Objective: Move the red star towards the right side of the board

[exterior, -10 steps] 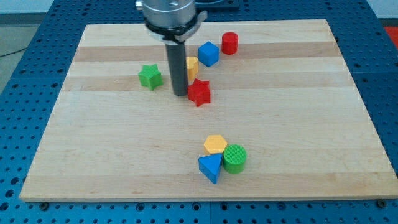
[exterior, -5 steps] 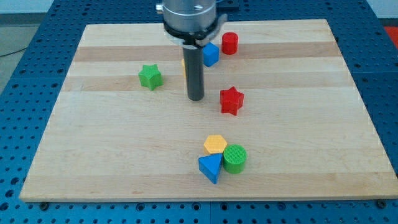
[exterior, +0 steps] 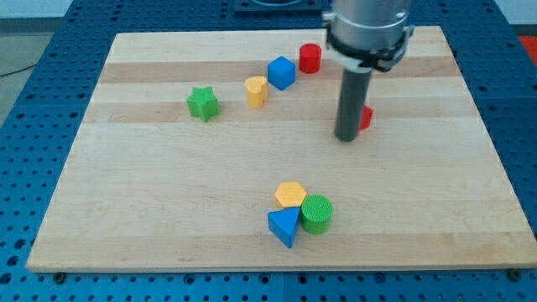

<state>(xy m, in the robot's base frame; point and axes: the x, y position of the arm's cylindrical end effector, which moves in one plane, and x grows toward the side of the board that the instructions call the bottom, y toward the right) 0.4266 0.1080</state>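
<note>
Fingers and jaws do not exist on this arm, so no open or closed state applies; it ends in a straight dark rod whose lower end, my tip, rests on the board right of centre. Red star sits immediately to the view's right of the rod, touching or nearly touching it, and is mostly hidden behind it; only a small red sliver shows, so neither the direction of its points nor any long axis can be determined. Toward the view's top, well apart, stands the red cylinder, with the blue cube just to its left and the yellow block beside that. Green star lies farther left, alone. Near the view's bottom centre, three blocks cluster in contact: yellow hexagon, green cylinder and blue triangle.
</note>
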